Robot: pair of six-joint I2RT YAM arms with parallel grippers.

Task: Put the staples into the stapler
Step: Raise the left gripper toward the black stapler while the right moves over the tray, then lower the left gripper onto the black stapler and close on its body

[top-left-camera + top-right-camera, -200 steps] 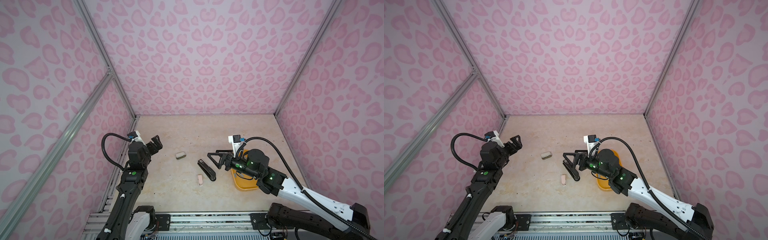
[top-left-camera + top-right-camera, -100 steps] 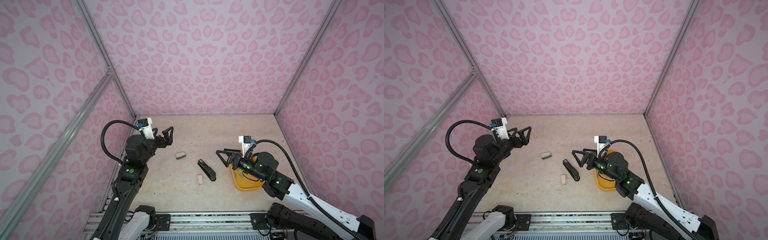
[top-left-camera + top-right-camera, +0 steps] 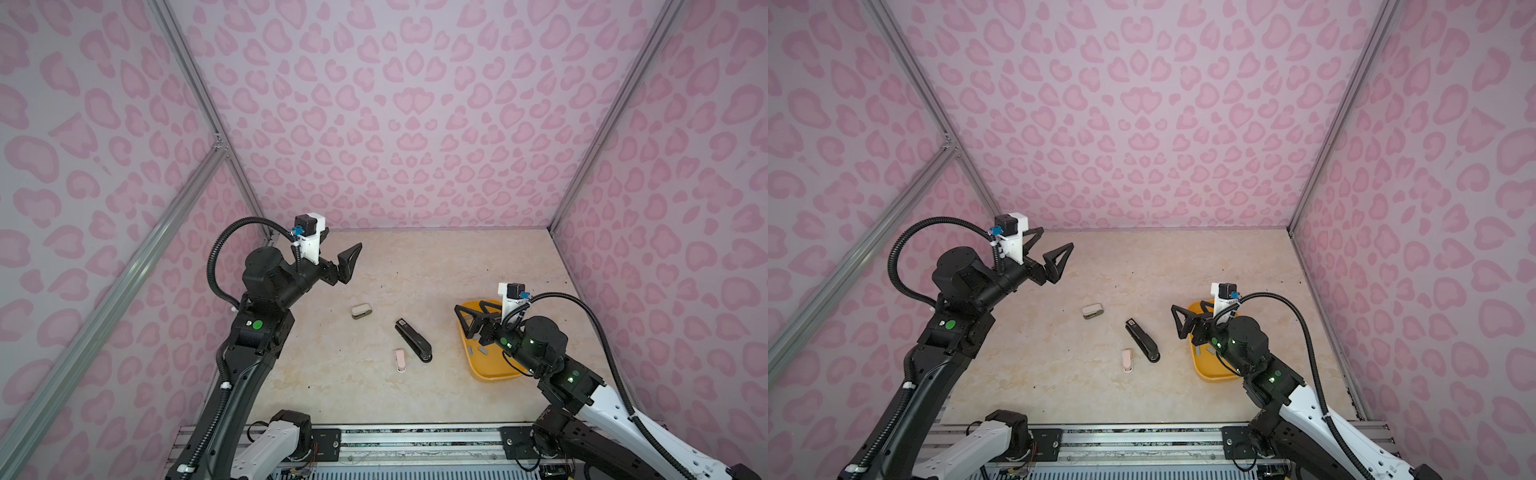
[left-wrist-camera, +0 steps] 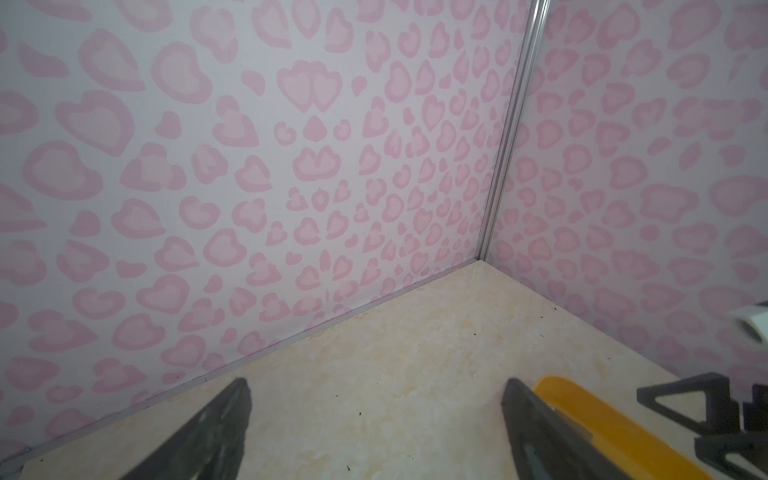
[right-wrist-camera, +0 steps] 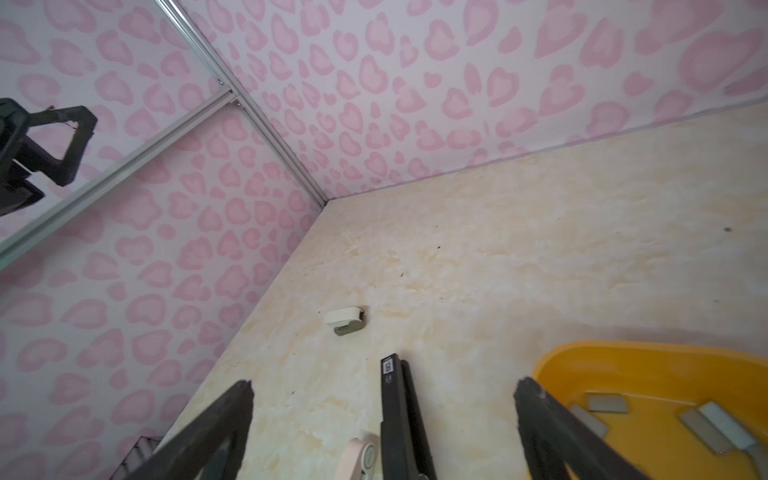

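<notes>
staples (image 5: 604, 403) lie in the yellow tray (image 5: 648, 357) beside the right end effector (image 5: 386, 385).

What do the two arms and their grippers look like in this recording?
The left arm and right arm are mostly black, with white segments near the base. The left carries a round green mark; the right shows small green lights. The left gripper and right gripper have black triangular open-frame fingers. Each wrist bears a white camera mount fed by a black ribbed cable.
</notes>
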